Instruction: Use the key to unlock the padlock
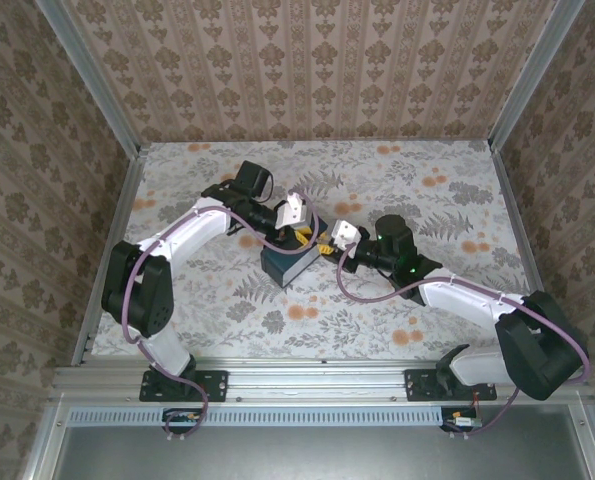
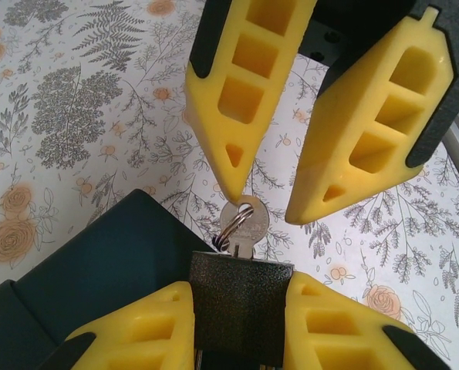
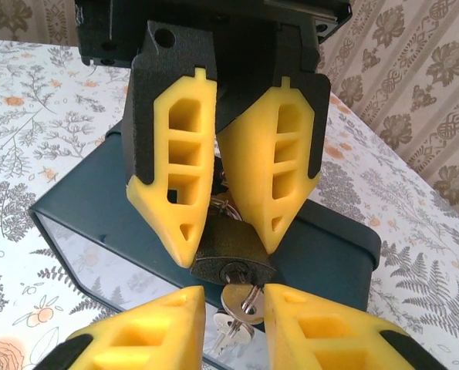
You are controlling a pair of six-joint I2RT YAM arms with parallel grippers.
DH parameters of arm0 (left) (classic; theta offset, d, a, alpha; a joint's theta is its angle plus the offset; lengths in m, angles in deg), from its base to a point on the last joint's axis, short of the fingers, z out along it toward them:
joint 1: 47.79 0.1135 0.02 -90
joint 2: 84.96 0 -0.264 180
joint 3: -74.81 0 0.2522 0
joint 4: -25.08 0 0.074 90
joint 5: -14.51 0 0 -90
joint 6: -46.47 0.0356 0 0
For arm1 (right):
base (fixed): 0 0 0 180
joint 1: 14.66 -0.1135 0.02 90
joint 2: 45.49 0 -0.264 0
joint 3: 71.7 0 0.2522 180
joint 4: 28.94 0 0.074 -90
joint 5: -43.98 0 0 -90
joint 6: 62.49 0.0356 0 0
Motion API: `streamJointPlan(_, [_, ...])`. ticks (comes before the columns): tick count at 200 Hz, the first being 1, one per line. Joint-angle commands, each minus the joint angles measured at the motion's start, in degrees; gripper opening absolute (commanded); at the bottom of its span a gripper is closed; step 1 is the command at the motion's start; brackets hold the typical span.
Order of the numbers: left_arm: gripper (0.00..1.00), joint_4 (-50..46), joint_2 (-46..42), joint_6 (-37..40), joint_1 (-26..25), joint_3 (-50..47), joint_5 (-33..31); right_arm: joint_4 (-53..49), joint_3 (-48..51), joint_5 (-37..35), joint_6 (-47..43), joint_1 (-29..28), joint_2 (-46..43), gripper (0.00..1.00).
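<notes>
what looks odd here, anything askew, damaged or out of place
Nothing stands out. The left fingers clamp the padlock squarely, the key sits straight in it with spare keys hanging below, and the right fingers flank the key. No damage shows.

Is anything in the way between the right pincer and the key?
Nothing visible. The key sticks out of the padlock, held by the left pincer, and sits between the open fingers of the right pincer.
</notes>
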Motion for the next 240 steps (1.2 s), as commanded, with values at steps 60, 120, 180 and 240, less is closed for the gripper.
streamJointPlan(60, [0.12,-1.55,0.11,2.45,0.29,3.09,5.33,0.84,-1.58,-3.23,-1.98,-0.97,1.60,0.29])
streamJointPlan(120, [0.12,-1.86,0.43,2.47,0.16,3.05,5.27,-0.10,-2.84,-3.93,-0.25,-1.23,0.74,0.29])
streamJointPlan(180, [0.12,-2.06,0.46,2.52,0.20,3.01,5.44,-1.34,-3.26,-5.71,-1.83,-1.48,-0.37,0.28])
streamJointPlan(240, [0.12,-1.80,0.77,2.27,-0.11,2.77,5.38,-4.37,-4.69,-2.14,-1.51,-2.02,-0.40,0.10])
